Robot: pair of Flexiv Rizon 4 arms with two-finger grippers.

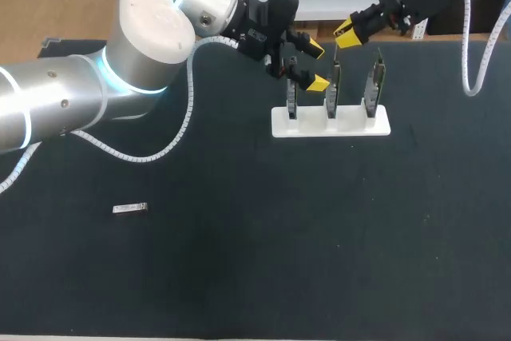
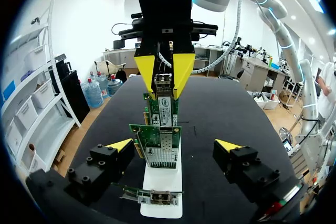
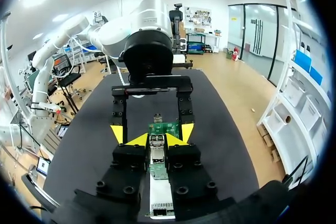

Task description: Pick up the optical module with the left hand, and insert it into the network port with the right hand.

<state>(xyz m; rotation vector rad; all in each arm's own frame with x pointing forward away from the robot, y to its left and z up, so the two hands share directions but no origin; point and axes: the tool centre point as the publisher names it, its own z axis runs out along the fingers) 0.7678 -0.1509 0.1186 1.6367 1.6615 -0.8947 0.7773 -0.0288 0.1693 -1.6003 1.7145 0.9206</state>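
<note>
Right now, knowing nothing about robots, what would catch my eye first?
Probably the bright yellow fingertips: the right gripper is pinched on a small silver optical module at the top of the middle of three green cards standing in a white stand, with the open left gripper close by them. A lone silver piece lies far off on the dark table.

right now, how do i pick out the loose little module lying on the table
On the dark table, find the white stand holding three upright green cards. Well to its left and nearer the robot lies a small silver module. It alone lies flat, away from the stand.
</note>
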